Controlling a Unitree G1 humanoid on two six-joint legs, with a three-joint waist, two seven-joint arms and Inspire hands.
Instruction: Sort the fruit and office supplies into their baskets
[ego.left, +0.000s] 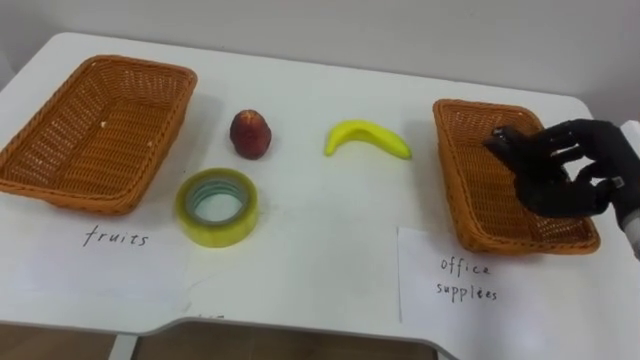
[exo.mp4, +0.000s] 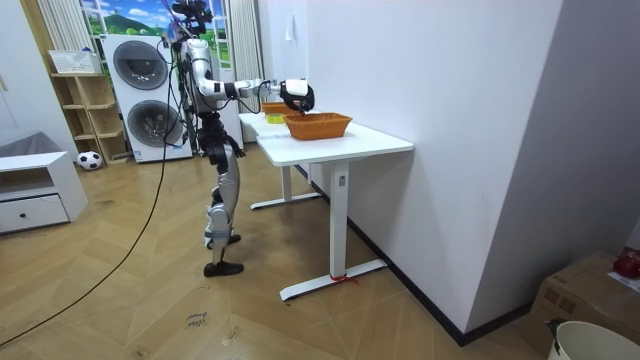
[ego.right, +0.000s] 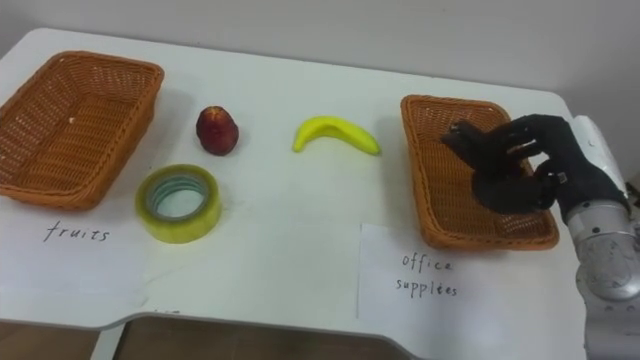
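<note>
Above the right basket (ego.left: 450, 190), which a paper label (ego.left: 465, 280) in front marks off, the right hand (ego.left: 570, 170) hovers over the wicker floor, apart from the weave. The hand is black, and a dark shape at its tip may be part of it or an item it holds, so its grip cannot be told.

If an item is held, the step is judged to be a drop. The hand should then sink toward the basket's middle, let go low, then rise clear of the rim. The basket looks light and would shift if the rim were caught.

To the left of the right basket, a yellow banana (ego.left: 367, 137) lies curved on the white table (ego.left: 320, 260). Farther left is a dark red fruit (ego.left: 250, 133), and nearer the robot a translucent yellow tape roll (ego.left: 215, 230) lies flat. Farthest left sits the left basket (ego.left: 100, 130), holding nothing. By this layout the tape belongs in the right basket, and both fruits are unsorted.
</note>
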